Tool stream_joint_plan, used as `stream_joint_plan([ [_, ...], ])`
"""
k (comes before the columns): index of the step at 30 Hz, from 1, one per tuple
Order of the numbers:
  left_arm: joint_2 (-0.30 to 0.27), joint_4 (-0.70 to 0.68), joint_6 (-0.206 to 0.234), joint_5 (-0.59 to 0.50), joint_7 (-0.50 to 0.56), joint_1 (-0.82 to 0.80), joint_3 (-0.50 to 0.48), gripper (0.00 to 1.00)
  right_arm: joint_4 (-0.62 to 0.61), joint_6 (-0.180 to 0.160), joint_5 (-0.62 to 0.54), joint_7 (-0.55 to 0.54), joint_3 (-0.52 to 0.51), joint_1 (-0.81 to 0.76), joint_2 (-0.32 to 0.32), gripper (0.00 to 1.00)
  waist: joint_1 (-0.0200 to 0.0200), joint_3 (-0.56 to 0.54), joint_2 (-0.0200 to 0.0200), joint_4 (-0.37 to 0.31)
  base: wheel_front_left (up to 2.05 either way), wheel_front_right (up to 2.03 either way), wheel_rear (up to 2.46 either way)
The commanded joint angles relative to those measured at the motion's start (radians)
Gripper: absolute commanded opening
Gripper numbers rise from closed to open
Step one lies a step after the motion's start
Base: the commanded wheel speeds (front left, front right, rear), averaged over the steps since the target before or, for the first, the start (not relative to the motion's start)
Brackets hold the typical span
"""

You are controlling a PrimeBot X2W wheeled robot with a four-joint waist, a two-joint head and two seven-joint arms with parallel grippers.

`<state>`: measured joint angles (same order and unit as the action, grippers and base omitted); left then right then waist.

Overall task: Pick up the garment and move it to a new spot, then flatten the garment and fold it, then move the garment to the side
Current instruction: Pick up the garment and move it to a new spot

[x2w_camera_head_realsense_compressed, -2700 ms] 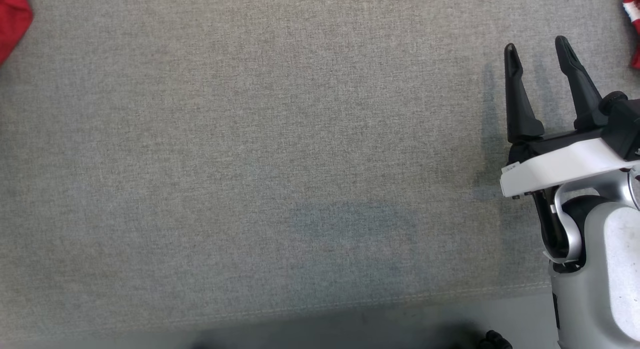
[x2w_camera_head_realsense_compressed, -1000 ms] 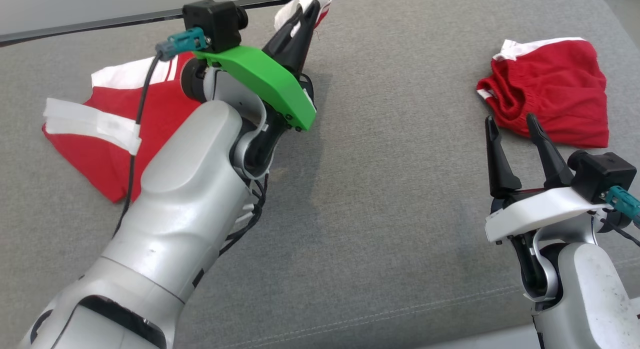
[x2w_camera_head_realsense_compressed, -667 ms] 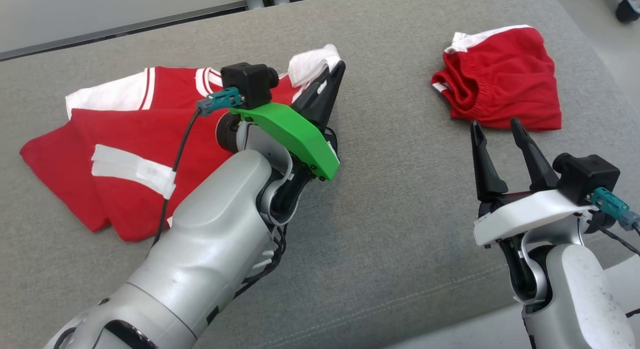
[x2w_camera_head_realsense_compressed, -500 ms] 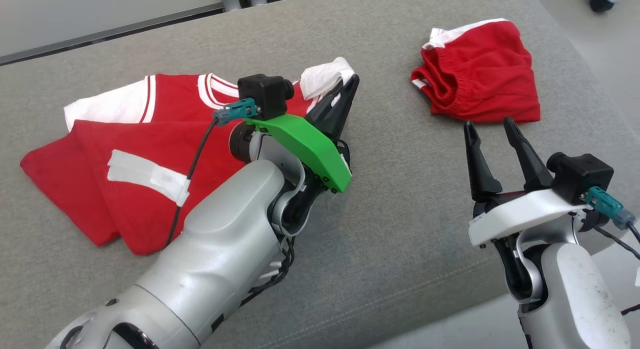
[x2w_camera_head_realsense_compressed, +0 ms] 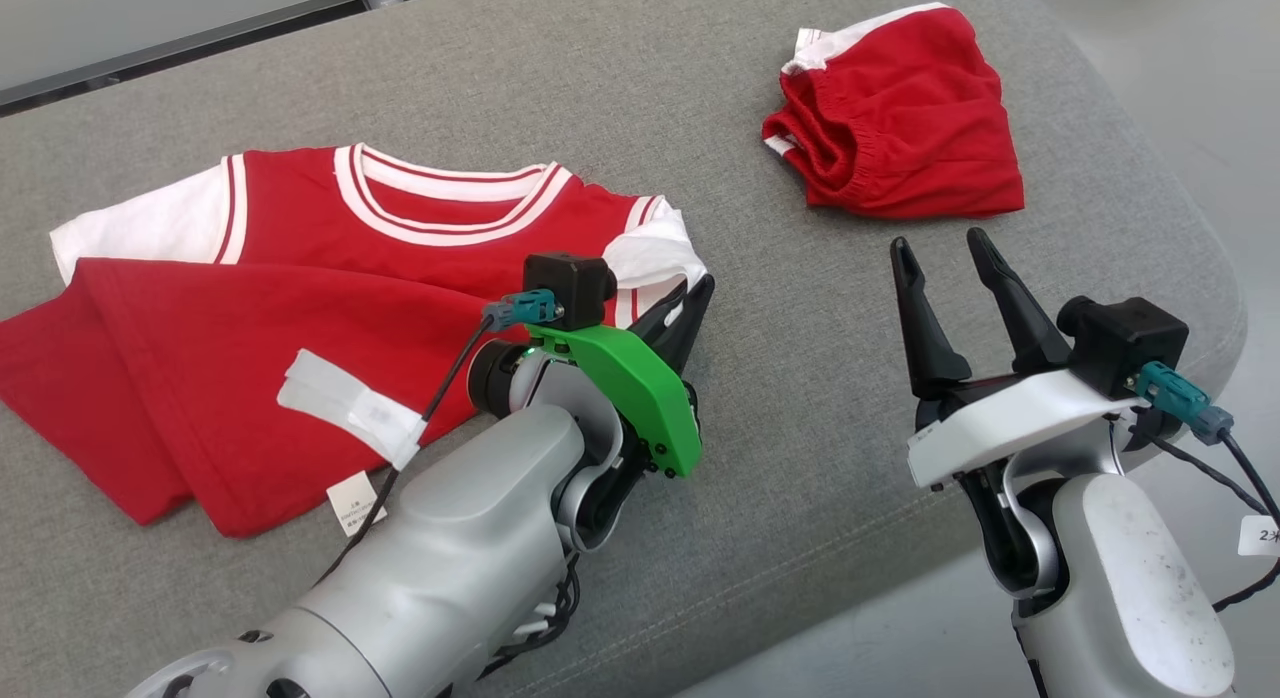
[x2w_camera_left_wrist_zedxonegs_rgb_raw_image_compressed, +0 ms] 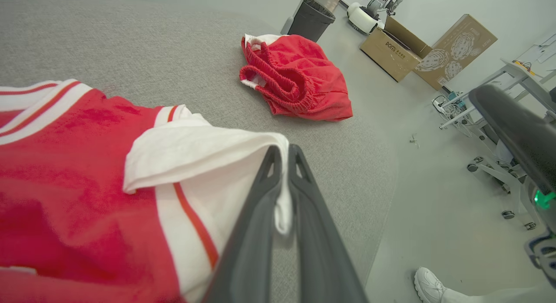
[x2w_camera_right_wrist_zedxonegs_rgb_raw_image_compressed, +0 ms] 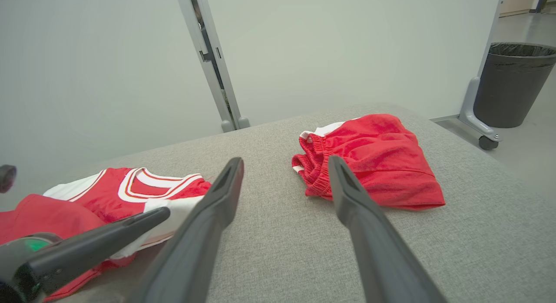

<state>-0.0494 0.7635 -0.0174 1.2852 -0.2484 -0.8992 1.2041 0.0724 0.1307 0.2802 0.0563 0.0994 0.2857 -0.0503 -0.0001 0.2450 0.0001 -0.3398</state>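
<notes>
The garment is a red T-shirt point(x2w_camera_head_realsense_compressed: 300, 308) with white sleeves and a striped collar, lying on the grey cushion point(x2w_camera_head_realsense_compressed: 780, 458), its lower part folded up over the front. My left gripper point(x2w_camera_head_realsense_compressed: 700, 290) is shut on the edge of the shirt's white right-hand sleeve point(x2w_camera_left_wrist_zedxonegs_rgb_raw_image_compressed: 195, 151), low over the cushion; the wrist view has the cloth pinched between the closed fingers point(x2w_camera_left_wrist_zedxonegs_rgb_raw_image_compressed: 260, 216). My right gripper point(x2w_camera_head_realsense_compressed: 935, 248) stands open above bare cushion, to the right of the sleeve and below a pair of red shorts point(x2w_camera_head_realsense_compressed: 900, 118). Nothing is between its fingers point(x2w_camera_right_wrist_zedxonegs_rgb_raw_image_compressed: 217, 216).
The crumpled red shorts point(x2w_camera_right_wrist_zedxonegs_rgb_raw_image_compressed: 373, 164) lie at the far right of the cushion, near its rounded right edge point(x2w_camera_head_realsense_compressed: 1200, 278). Beyond it are the floor, a dark bin point(x2w_camera_right_wrist_zedxonegs_rgb_raw_image_compressed: 512, 83), cardboard boxes point(x2w_camera_left_wrist_zedxonegs_rgb_raw_image_compressed: 430, 51) and a person's shoe point(x2w_camera_left_wrist_zedxonegs_rgb_raw_image_compressed: 430, 285).
The head view has shifted. My left gripper, now shut on the sleeve, has come higher and nearer, and more of the shirt now lies spread out. The right gripper stays open.
</notes>
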Motion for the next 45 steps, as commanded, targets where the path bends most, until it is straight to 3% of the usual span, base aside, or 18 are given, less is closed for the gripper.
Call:
stream_joint_plan([
  [1, -0.003, 0.007, 0.003, 0.014, -0.003, 0.014, 0.014, 0.16, 0.007, 0.000, 0.004, 0.008, 0.005, 0.013, -0.001, 1.00, 0.0001, 0.000, -0.0001, -0.004, 0.00, 0.00, 0.00],
  [2, -0.003, 0.006, 0.003, 0.019, -0.003, 0.018, 0.021, 0.38, 0.011, 0.000, 0.005, 0.007, 0.009, 0.013, -0.001, 1.00, 0.0001, -0.002, -0.0001, -0.005, 0.00, 0.00, 0.00],
  [4, -0.002, -0.001, 0.002, 0.031, 0.000, 0.028, 0.038, 1.00, 0.017, 0.000, 0.003, 0.007, 0.013, 0.016, -0.001, 1.00, 0.0001, -0.007, -0.0001, -0.006, 0.00, 0.00, 0.00],
  [12, -0.003, -0.052, 0.007, 0.002, 0.031, 0.078, 0.072, 1.00, 0.037, 0.000, -0.011, -0.008, 0.015, 0.022, -0.001, 1.00, 0.0001, -0.042, -0.0001, 0.005, 0.00, 0.00, 0.00],
  [17, -0.003, -0.064, -0.001, -0.038, 0.032, 0.069, 0.075, 1.00, 0.050, 0.000, -0.029, -0.028, 0.014, 0.019, -0.001, 1.00, 0.0001, -0.073, -0.0001, 0.047, 0.00, 0.00, 0.00],
  [30, -0.003, -0.042, -0.037, -0.148, 0.007, 0.028, 0.075, 1.00, 0.205, 0.000, -0.161, -0.115, -0.005, 0.033, -0.003, 1.00, 0.0001, -0.162, -0.0001, 0.276, 0.00, 0.00, 0.00],
  [38, -0.032, -0.078, 0.006, -0.192, -0.015, 0.107, 0.042, 1.00, 0.386, 0.000, -0.188, -0.119, 0.008, 0.099, -0.030, 1.00, 0.0001, -0.145, -0.0001, 0.404, 0.00, 0.00, 0.00],
  [45, -0.087, -0.221, 0.066, -0.259, -0.017, 0.213, -0.054, 1.00, 0.561, 0.000, -0.214, -0.095, -0.003, 0.170, -0.035, 1.00, 0.0001, -0.103, -0.0001, 0.475, 0.00, 0.00, 0.00],
])
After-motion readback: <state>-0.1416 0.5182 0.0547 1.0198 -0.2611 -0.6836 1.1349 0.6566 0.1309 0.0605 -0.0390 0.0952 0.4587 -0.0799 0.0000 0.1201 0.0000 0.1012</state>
